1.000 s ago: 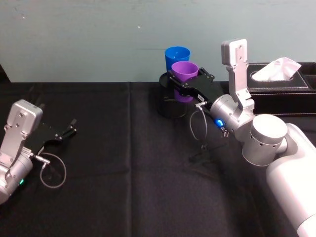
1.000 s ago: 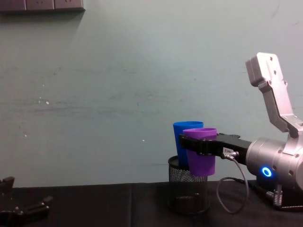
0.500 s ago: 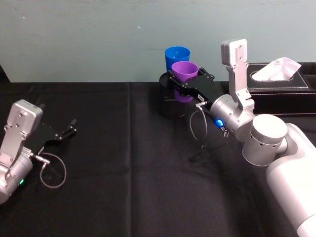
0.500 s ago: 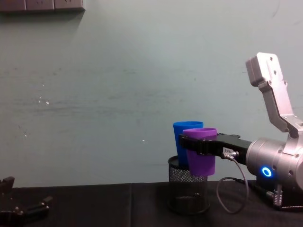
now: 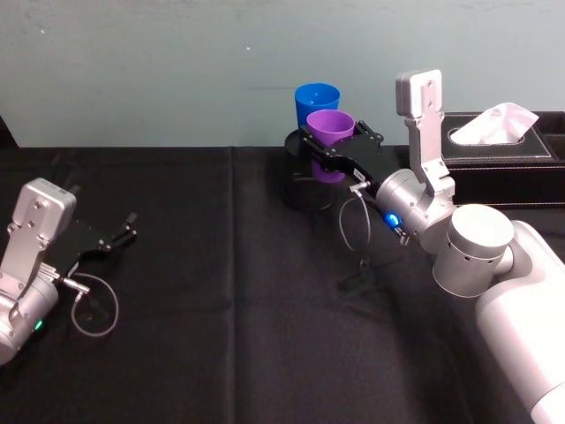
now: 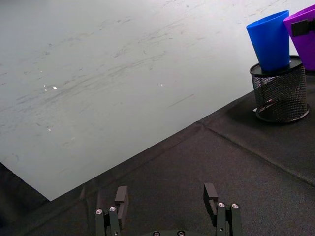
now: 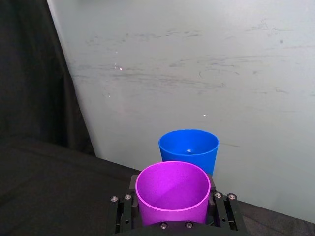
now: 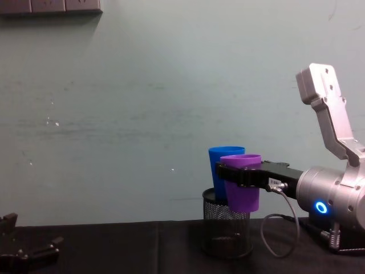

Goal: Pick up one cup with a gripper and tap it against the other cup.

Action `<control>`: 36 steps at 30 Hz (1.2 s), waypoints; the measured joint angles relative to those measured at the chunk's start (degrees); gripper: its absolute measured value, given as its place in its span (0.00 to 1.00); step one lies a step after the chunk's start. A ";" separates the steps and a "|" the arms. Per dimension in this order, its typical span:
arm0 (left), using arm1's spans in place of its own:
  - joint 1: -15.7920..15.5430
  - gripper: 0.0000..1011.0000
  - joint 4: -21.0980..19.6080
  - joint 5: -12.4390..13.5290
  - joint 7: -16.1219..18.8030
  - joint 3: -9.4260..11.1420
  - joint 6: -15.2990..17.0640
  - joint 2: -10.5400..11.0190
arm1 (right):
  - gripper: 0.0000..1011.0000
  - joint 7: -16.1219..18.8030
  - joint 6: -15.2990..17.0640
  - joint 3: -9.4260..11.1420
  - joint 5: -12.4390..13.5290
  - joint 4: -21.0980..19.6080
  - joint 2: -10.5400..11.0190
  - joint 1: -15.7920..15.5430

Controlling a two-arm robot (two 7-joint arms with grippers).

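The right gripper point(image 5: 334, 141) pinches the purple cup point(image 5: 330, 126) just below its rim, 1 flat black finger on each side, and holds it upright in the air beside the blue cup point(image 5: 316, 99). The blue cup stands on top of a black mesh holder point(image 6: 280, 93) at the back of the table point(image 5: 221, 291), near the wall. The purple cup hangs on the robot's side of it, its base beside the holder, lower than the holder's top rim. In the chest view the 2 cups overlap, so I cannot tell whether they touch or sit just apart.

The step in hand looks like the tap itself. To do it well, I would ease the purple cup straight toward the blue one, wall to wall near the rims, with a short, light push — the blue cup is tall, narrow at the base and perched on a raised stand, so a firm shove would likely tip it off. A level, upright carry should also avoid catching the holder's edge.

Both cups are smooth plastic, tapered and open at the top; the purple one has a rolled rim and is a little wider. Such slick walls could slide in a loose pinch. The holder is fine wire mesh, and the table is covered in matte black cloth.

The left gripper point(image 5: 119, 237) rests low at the table's left — fingers spread, holding nothing.
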 joint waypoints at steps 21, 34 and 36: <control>0.00 0.99 0.00 0.00 0.00 0.00 0.00 0.00 | 0.74 0.00 0.00 0.00 0.00 0.00 0.00 0.00; 0.00 0.99 0.00 0.00 0.00 0.00 0.00 0.00 | 0.74 0.00 0.00 0.00 0.00 0.00 0.00 0.00; 0.00 0.99 0.00 0.00 0.00 0.00 0.00 0.00 | 0.74 0.00 0.00 0.00 0.00 0.00 0.00 0.00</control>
